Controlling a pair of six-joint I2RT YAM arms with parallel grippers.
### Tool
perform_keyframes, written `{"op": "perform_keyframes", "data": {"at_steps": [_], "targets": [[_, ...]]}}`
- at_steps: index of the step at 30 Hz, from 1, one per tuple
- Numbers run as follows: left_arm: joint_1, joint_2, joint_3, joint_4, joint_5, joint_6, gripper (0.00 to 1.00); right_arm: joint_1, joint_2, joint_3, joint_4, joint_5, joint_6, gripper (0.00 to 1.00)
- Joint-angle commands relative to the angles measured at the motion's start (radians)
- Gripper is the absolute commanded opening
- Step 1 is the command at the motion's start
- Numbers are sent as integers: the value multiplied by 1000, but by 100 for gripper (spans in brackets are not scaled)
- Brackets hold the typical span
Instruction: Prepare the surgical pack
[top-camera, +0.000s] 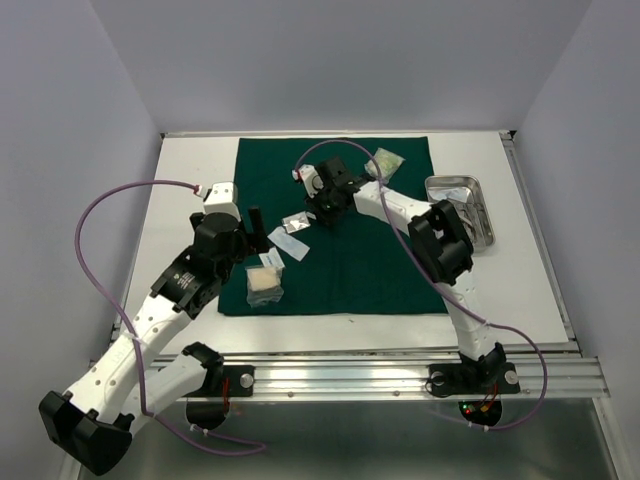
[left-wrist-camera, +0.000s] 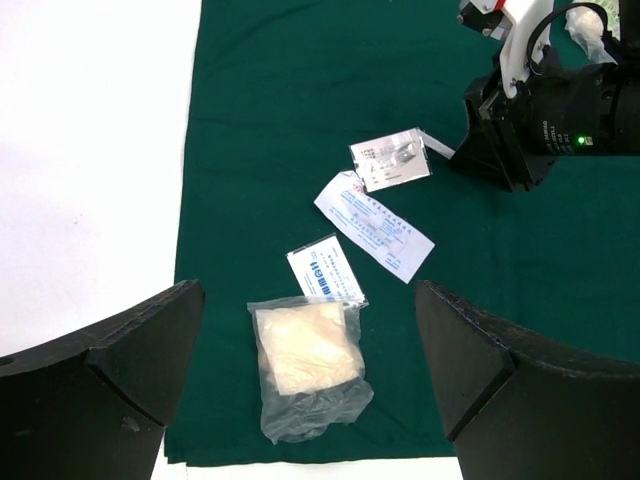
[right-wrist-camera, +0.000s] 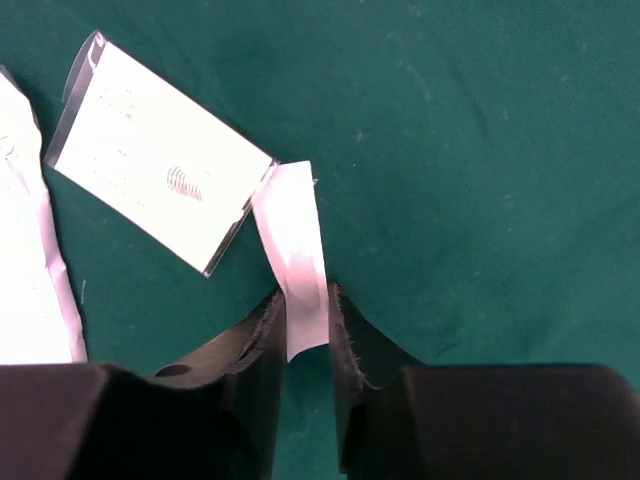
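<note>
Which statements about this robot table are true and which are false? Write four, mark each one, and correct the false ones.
1. The right gripper pinches a white strip at the edge of a silvery packet. True.
2. The steel tray sits on the green cloth. False: it stands on the bare table, to the right of the cloth.
3. The left gripper is open and holds nothing. True.
4. The gauze bag lies in the tray. False: it lies on the cloth, near its near left corner.
</note>
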Motion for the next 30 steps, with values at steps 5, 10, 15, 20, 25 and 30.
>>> {"op": "perform_keyframes", "data": {"at_steps": [5, 10, 15, 20, 25, 30], "targets": [[7, -3, -2, 36, -28, 1, 99, 2, -140, -86, 55, 34, 47, 9], [5, 0, 1, 36, -28, 1, 99, 2, -208, -122, 69, 97, 95, 4], [7, 7, 4, 36, -26, 2, 99, 2, -315, -234, 127, 249, 151, 1], [5, 10, 10, 36, -23, 5, 99, -66, -439, -366, 192, 370, 208, 1], [7, 9, 13, 36, -16, 7, 99, -204, -556, -509, 211, 416, 266, 1], [7, 4, 11, 41, -2, 8, 99, -372, -666, -642, 236, 439, 309, 1]]}}
